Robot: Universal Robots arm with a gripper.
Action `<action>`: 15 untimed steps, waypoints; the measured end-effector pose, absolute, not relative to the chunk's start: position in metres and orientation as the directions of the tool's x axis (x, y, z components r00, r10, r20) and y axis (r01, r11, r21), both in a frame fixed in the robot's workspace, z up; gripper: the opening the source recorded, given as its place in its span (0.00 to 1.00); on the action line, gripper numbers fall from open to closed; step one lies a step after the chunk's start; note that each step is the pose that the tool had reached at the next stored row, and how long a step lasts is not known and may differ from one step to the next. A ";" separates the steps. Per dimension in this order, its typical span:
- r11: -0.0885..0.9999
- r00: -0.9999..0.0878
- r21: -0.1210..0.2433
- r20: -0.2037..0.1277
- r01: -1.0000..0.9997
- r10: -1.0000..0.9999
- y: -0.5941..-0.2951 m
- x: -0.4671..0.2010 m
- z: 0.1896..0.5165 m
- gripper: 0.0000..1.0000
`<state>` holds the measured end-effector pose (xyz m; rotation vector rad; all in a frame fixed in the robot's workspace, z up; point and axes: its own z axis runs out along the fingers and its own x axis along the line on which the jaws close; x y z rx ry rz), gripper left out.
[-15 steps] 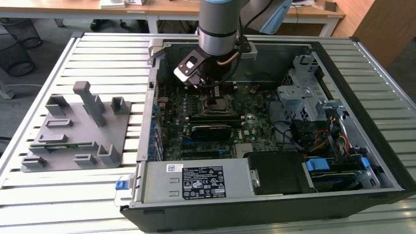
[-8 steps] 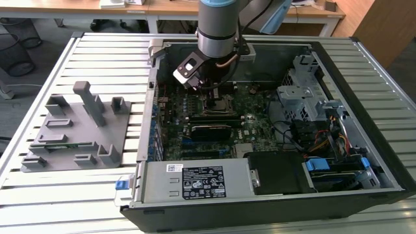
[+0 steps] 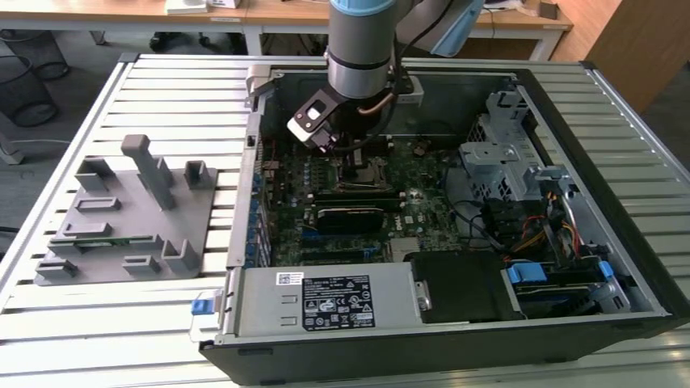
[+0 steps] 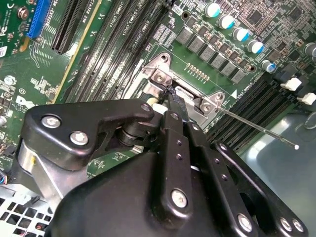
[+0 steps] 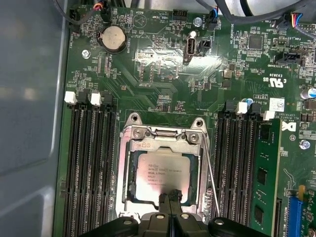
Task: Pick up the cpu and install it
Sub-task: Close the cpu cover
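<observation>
1. The slatted counter (image 3: 161, 81) carries the open computer case (image 3: 431, 347), and the arm reaches down into it. The case walls stand near the wrist, so I judge a wide sideways swing could knock the arm against the rim.
2. The motherboard (image 5: 148, 84) lies on the case floor under the arm. Hard downward pressure would likely flex it or crack a joint.
3. The pincer (image 5: 170, 197) has its fingertips pressed together with nothing between them. They sit at the middle of one edge of the cpu (image 5: 160, 170), touching it or just above; I cannot tell which. Dragging sideways from here could scratch the metal top or tip the chip.
4. The memory slots (image 5: 91, 163) flank the socket on both sides. A pincer slipping off the chip could rake across them.
5. The socket frame (image 5: 124, 168) surrounds the chip. If the chip sat skewed inside it, a push would probably bend the fine contacts beneath, which are hidden.
6. The cpu lies flat inside that frame, metal top up, its edges looking parallel to the frame. Whether it is fully seated cannot be told.
7. The lever (image 5: 211, 177) runs along one side of the frame. In the second wrist view its free end juts out over the slots, seemingly unlatched, so a nudge could shift the chip.
</observation>
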<state>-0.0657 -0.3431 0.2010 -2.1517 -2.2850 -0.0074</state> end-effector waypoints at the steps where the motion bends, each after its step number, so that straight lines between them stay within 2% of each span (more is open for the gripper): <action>1: 0.060 -0.060 0.001 0.005 0.998 0.998 -0.343 -0.066 0.200 0.11; 15: 0.060 -0.060 -0.002 0.006 0.998 0.998 -0.343 -0.065 0.208 0.11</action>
